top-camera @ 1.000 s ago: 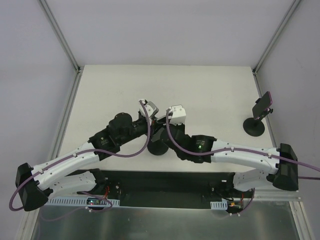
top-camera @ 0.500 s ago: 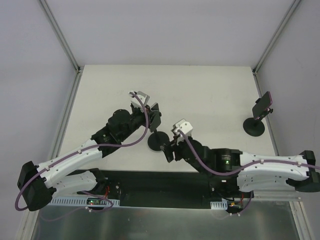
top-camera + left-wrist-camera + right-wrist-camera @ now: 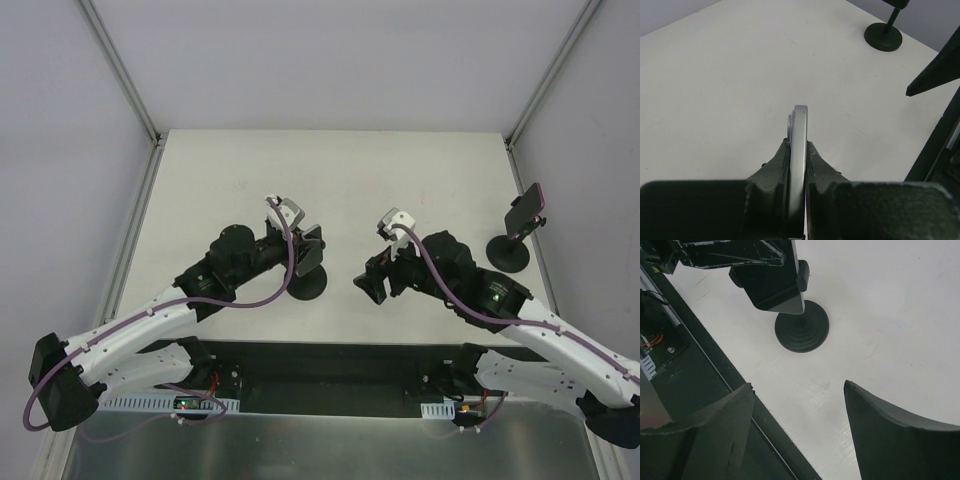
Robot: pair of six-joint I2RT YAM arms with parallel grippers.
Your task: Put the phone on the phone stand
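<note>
A pale, off-white table (image 3: 400, 180) fills the middle of the overhead view, closed in by plain white walls (image 3: 330, 60). Two slanted aluminium frame posts, one on the left (image 3: 120, 70) and one on the right (image 3: 555, 70), run down to the table's far corners. Near the table's right edge stands a second stand (image 3: 508, 252), black, with a round disc base and a thin stem. A second phone (image 3: 527, 209) sits tilted on top of it, dark with a pink edge. A black strip (image 3: 330, 360) runs along the table's near edge. Nearer than the strip lies a white slotted cable duct (image 3: 150, 403) and a grey metal plate (image 3: 300, 450).
</note>
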